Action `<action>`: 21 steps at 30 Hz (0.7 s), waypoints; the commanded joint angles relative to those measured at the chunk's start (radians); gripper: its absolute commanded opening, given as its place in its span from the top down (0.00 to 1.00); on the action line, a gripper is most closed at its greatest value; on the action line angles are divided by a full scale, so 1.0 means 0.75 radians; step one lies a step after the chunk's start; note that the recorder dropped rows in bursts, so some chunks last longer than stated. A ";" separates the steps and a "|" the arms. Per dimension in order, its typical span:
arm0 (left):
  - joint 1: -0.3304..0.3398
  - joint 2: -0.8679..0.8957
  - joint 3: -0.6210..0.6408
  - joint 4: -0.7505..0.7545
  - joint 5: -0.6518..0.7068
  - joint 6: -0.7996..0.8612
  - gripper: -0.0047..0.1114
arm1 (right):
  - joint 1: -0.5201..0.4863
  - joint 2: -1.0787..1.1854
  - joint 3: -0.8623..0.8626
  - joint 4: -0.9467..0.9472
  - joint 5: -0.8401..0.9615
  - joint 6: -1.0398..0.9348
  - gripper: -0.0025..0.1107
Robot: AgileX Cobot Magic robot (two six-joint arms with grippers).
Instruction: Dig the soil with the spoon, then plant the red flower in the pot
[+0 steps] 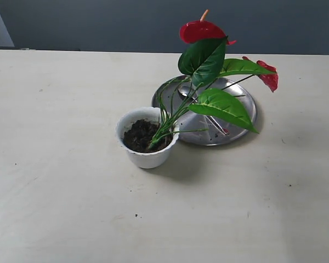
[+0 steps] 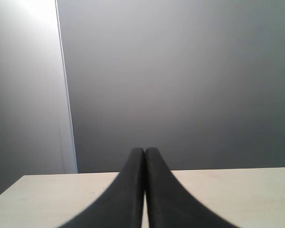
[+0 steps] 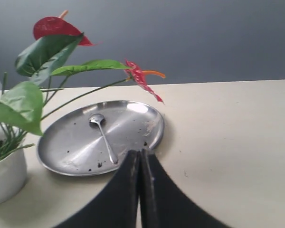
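A big pale table (image 1: 71, 192) fills most of the exterior view, and a flat gray wall (image 1: 98, 22) stands behind it. The table top is bare and smooth, with a few tiny dark specks on it.

Near the middle of the table sits a round steel plate (image 1: 238, 129). It is shiny and has little crumbs of dirt on it. The white pot (image 1: 145, 159) stands just beside the plate, on the side nearer the left arm.

The red flower (image 1: 200, 31) stands in the pot. Its stems go down into the dark soil (image 1: 137, 136), and it leans over the plate. One red bloom is high up and the other hangs out past the far side of the plate. Its wide green leaves spread over the plate.

The spoon (image 3: 104, 137) lies flat on the plate, partly under the leaves, with its bowl toward the wall.

No arm shows in the exterior view. The right gripper (image 3: 140, 154) has its two black fingers pressed together with nothing between them. Its tips are high above the table, well away from the plate and the spoon. The pot is off to one side of it.

The left gripper (image 2: 145, 151) is pressed together too and holds nothing. It points at the wall over a bare part of the table, with no task things in its view.
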 commanded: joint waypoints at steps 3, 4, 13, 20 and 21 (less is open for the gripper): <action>-0.009 -0.003 -0.003 -0.008 -0.010 -0.005 0.96 | -0.023 -0.009 0.003 -0.362 -0.031 0.381 0.97; -0.009 -0.003 -0.003 -0.008 -0.010 -0.005 0.96 | -0.025 -0.009 0.003 -0.372 -0.031 0.381 0.97; -0.009 -0.003 -0.003 -0.008 -0.010 -0.005 0.96 | -0.035 -0.009 0.003 -0.326 -0.033 0.381 0.97; -0.009 -0.003 -0.003 -0.008 -0.010 -0.005 0.96 | -0.035 -0.009 0.003 -0.326 -0.033 0.381 0.97; -0.009 -0.003 -0.003 -0.008 -0.010 -0.005 0.96 | -0.035 -0.009 0.003 -0.326 -0.033 0.381 0.97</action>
